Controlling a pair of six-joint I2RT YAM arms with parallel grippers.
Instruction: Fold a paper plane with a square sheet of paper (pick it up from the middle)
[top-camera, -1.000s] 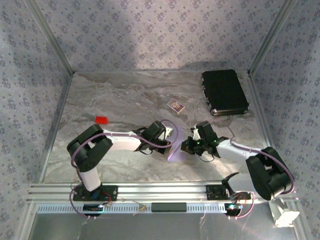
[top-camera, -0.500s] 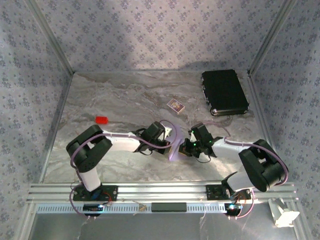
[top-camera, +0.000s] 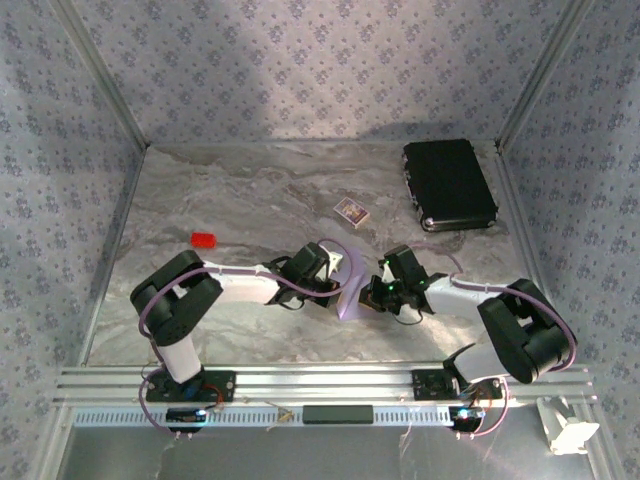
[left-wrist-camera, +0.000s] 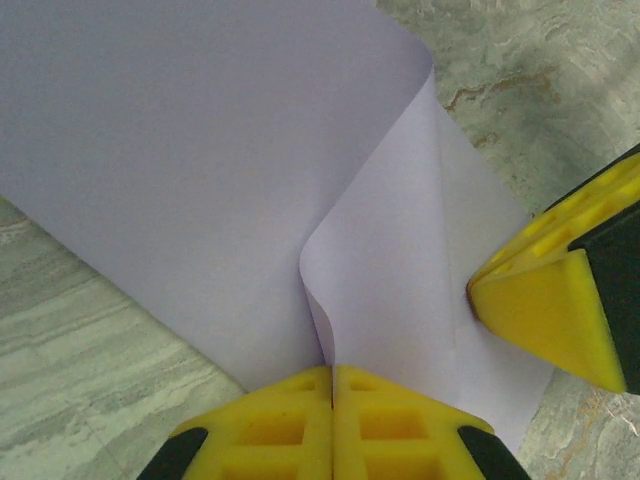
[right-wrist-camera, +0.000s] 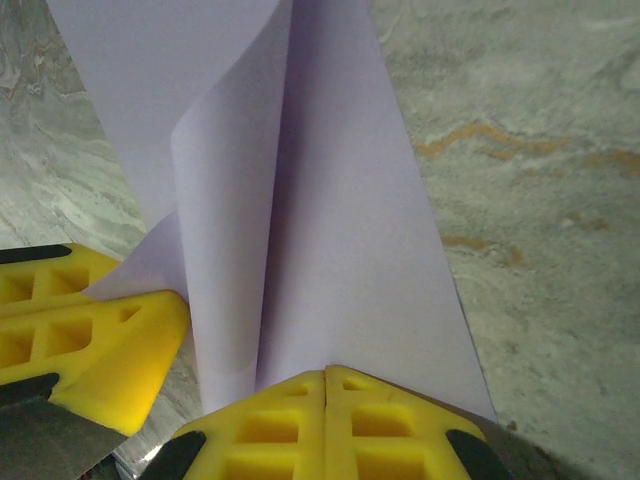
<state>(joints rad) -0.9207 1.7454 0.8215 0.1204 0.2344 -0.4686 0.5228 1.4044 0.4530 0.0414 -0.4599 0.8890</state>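
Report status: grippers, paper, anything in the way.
Left gripper shut on the paper, right gripper shut on it too. Sheet partly folded, curled between them. Card, red block, black case well away.

Now the left arm (top-camera: 240, 285) and right arm (top-camera: 470, 295) reach inward; left end effector (left-wrist-camera: 332, 372) and right end effector (right-wrist-camera: 326, 375) pinch the paper (left-wrist-camera: 200, 150), nearly touching.
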